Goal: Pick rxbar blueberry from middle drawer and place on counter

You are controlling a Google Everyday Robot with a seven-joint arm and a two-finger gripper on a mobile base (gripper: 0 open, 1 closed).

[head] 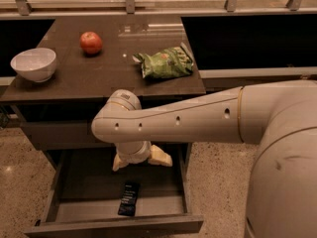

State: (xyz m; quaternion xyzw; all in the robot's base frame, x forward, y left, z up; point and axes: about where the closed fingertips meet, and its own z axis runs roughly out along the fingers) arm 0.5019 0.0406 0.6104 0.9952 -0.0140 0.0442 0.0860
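- Camera view: the gripper hangs over the pulled-out drawer, jaws spread wide, holding nothing
- The snack bar lies flat on the drawer floor near the front panel, below the gripper and apart from it
- On the table: bowl at the left edge, apple towards the back, chip bag by the right edge

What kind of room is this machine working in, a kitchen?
Probably an office snack area or kitchenette: a dark counter holds a bowl, apple and chip bag, and the gripper hangs over an open drawer with a snack bar.
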